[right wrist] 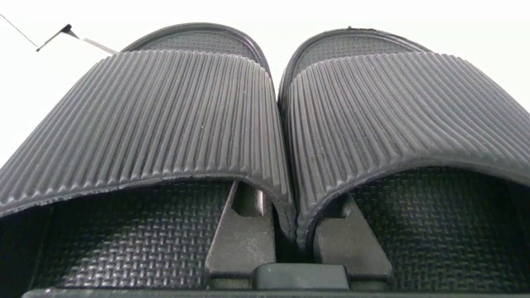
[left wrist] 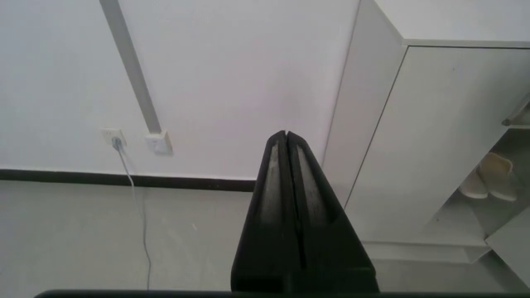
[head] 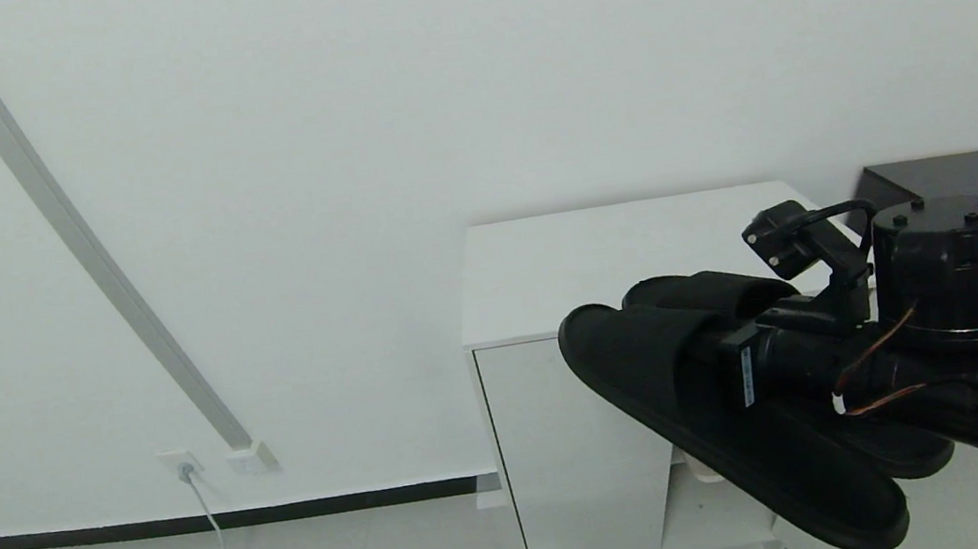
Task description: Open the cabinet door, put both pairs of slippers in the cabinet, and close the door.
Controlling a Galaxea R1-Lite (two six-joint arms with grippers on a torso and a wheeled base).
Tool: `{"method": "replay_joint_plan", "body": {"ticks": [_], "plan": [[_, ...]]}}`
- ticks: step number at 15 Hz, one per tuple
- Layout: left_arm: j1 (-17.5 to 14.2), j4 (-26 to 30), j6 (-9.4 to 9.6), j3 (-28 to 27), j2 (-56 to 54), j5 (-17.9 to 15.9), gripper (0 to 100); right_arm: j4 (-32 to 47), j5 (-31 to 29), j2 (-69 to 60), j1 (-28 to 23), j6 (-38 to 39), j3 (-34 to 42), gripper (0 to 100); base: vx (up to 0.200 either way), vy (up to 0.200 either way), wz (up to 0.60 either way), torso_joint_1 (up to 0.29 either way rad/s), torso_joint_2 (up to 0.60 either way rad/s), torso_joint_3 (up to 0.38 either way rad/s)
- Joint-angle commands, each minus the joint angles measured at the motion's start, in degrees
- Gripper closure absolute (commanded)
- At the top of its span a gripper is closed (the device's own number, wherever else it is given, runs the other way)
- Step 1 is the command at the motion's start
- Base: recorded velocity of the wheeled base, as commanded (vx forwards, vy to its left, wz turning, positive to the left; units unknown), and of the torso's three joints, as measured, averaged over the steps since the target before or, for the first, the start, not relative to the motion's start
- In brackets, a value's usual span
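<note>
Currently, right gripper (right wrist: 296, 248) is clamping the black slippers (head: 642, 358) at the cabinet (head: 628, 256).
Toes are pointing to 10 o'clock; shelf opening (head: 710, 515) is lying at 6 o'clock of them; left gripper (left wrist: 286, 174) is hanging pinched together, empty.

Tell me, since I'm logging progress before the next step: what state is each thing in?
cabinet: open, inside showing.
pale slippers: lying inside the cabinet.
black slippers: held together in the air.
right gripper: shut on the black slippers.
left gripper: shut, empty.
wall plug: plugged in.
</note>
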State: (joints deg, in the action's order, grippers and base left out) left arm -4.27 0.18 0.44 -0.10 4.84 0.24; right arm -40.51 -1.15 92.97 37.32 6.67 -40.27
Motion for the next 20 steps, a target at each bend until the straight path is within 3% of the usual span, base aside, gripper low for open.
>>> {"method": "replay_joint_plan", "body": {"ticks": [1, 5, 20], "plan": [[-0.04, -0.01, 0.00, 0.01, -0.01, 0.02, 100, -0.01, 0.00, 0.20, 0.13, 0.01, 0.01, 100, 0.000, 0.000, 0.00, 0.000, 0.00, 0.000], [-0.04, -0.01, 0.00, 0.01, -0.01, 0.02, 100, -0.01, -0.08, 0.29, 0.48, 0.01, 0.10, 100, 0.000, 0.000, 0.00, 0.000, 0.00, 0.000], [-0.04, -0.01, 0.00, 0.01, 0.08, 0.02, 100, -0.10, -0.08, 0.20, 0.48, 0.01, 0.19, 100, 0.000, -0.200, 0.00, 0.003, 0.00, 0.002]]}}
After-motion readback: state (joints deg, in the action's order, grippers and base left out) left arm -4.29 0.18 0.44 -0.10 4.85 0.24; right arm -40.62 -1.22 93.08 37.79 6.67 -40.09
